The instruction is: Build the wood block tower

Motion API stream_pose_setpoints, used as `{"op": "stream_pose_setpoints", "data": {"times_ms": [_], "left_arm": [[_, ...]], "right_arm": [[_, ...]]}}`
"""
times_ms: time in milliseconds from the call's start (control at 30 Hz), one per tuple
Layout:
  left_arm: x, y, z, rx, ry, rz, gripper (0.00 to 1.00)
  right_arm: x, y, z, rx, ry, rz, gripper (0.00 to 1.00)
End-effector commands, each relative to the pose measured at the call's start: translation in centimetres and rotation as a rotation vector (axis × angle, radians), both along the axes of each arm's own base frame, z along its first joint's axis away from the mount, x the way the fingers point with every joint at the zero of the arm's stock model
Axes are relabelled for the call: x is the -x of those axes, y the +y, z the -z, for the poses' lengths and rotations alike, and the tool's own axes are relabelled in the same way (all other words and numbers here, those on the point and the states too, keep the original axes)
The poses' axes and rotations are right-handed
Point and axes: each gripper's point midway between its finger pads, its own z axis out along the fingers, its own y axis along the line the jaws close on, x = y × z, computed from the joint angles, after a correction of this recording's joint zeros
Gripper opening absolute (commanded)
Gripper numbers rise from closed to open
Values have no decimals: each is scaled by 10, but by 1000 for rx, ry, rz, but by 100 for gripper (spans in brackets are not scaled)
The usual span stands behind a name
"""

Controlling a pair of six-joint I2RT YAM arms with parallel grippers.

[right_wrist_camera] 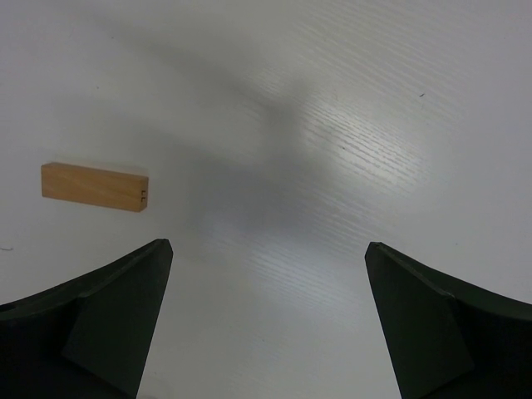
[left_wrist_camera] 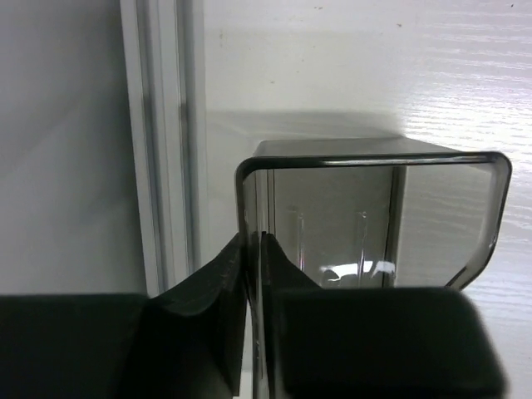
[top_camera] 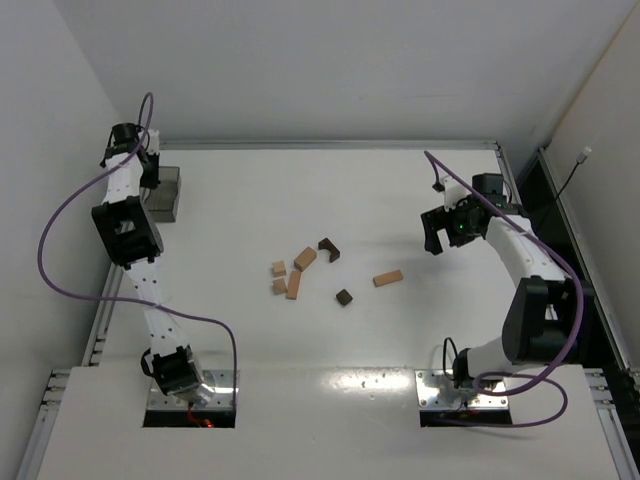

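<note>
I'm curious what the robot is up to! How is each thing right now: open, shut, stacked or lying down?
Left gripper: shut on the bin wall.
Right gripper: open, holding nothing, above the table.
Bin: upright, looks empty.
Blocks: lying loose, none stacked.
Tan bar: lying flat, apart from the others, untouched.
</note>
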Motion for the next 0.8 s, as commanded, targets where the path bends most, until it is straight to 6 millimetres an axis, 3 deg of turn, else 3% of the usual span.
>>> {"op": "stream_pose_setpoints", "data": {"times_ms": [0, 200, 267, 367, 400, 467, 567, 633, 667, 767], "left_arm": [[-14, 2, -7, -22, -44, 101, 9], [-4, -7, 9, 32, -4, 95, 45], [-7, 0, 0, 21, -45, 78, 54], [-10, 2, -33, -8, -109, 65, 69], [-13, 0, -57, -10, -155, 68, 76], [-18, 0, -86, -16, -214, 70, 79], [-23, -6, -150, -29, -327, 90, 83], [-17, -10, -175, -37, -360, 99, 85], [-12, -12, -203, -57, -403, 101, 85], [0, -20, -246, -54, -475, 92, 85]], "right_arm": [[-16, 6, -18, -18, -60, -34, 100], [-15, 6, -17, -14, -53, -41, 100], [-15, 6, -17, -14, -53, -41, 100], [-13, 7, -20, -18, -58, -54, 100], [-13, 7, -20, -18, -58, -54, 100], [-13, 11, -25, -24, -79, -87, 100], [-11, 15, -29, -40, -87, -109, 100], [-11, 17, -33, -46, -98, -115, 100], [-11, 17, -33, -46, -98, -115, 100], [-10, 17, -37, -44, -110, -115, 100]]}}
